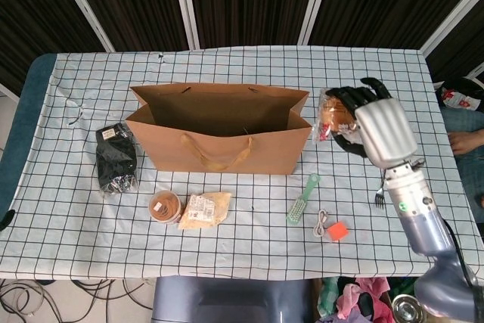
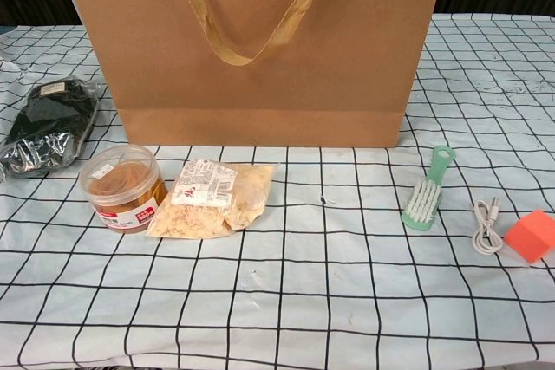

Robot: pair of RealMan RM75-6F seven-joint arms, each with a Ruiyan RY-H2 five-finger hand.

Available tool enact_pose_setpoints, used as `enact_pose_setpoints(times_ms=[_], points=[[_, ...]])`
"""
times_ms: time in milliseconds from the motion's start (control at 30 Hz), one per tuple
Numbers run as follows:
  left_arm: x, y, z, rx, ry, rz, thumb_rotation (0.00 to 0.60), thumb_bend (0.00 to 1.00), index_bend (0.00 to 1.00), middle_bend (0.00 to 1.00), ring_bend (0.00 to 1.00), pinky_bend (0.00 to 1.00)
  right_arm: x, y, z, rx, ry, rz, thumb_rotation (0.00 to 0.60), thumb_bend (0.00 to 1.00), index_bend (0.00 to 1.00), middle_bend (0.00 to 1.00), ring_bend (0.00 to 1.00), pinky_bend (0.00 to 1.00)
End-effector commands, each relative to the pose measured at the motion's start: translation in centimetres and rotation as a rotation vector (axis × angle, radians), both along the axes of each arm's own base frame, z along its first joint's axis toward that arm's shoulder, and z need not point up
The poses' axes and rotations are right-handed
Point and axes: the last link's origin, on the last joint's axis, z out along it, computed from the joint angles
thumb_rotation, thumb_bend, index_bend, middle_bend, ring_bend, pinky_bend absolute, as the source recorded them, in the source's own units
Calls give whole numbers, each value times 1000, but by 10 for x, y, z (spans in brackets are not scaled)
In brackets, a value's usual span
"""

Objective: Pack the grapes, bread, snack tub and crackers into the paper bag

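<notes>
The open brown paper bag stands upright at the table's middle. My right hand is raised just right of the bag's right end and grips the clear bread packet; this hand is out of the chest view. The dark bag of grapes lies left of the paper bag. In front of the bag sit the round snack tub and, touching its right side, the flat crackers packet. Only a black fingertip of my left hand shows, at the head view's left edge.
A green brush, a white cable and an orange cube lie front right of the bag. A fork lies beside my right forearm. The table's edge runs close in front.
</notes>
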Motion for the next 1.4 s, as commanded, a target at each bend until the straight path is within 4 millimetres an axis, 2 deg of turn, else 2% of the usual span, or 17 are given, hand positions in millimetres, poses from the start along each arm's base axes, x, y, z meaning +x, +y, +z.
enact_pose_setpoints(times_ms=[33,167,300,467,533,600,700,733,833,1033,1200,1400], points=[[-1,0,0,-1,0,3,600,235,86,65,0,82,36,-34,-4,6,24,25,600,355,310,333,352,194],[-2,1,1,2,1,9,600,235,86,65,0,82,67,-50,-13,32,4,47,600,356,320,332,352,194],[-2,1,1,2,2,12,600,235,86,65,0,82,92,-55,-28,70,-29,72,600,355,324,332,352,194],[-2,-1,3,2,-5,7,600,235,86,65,0,81,116,-59,-59,154,-38,87,600,356,324,328,352,194],[-2,-1,4,2,-8,7,600,235,86,65,0,82,120,-61,-68,161,-26,85,600,354,321,315,351,194],[-2,-2,5,0,-13,5,600,235,86,65,0,82,121,-65,-76,157,-12,75,600,343,279,279,331,194],[-1,-2,6,0,-18,-3,600,235,86,65,0,81,120,-66,-82,168,2,50,600,303,149,161,235,194],[-1,-3,6,-1,-19,-4,600,235,86,65,0,81,119,-66,-83,179,5,46,600,286,107,116,202,194],[-2,-3,6,-4,-22,0,600,235,86,65,0,82,118,-61,-81,204,17,42,600,267,48,59,180,194],[-1,-2,6,-5,-19,0,600,235,86,65,0,82,118,-49,-76,233,27,57,600,266,30,52,180,194],[-1,-3,5,-7,-16,2,600,235,86,65,0,82,117,-47,-69,221,19,54,600,256,13,38,169,194],[-2,-2,4,-6,-12,5,600,235,86,65,0,82,103,-39,-37,75,28,46,600,249,6,42,171,194]])
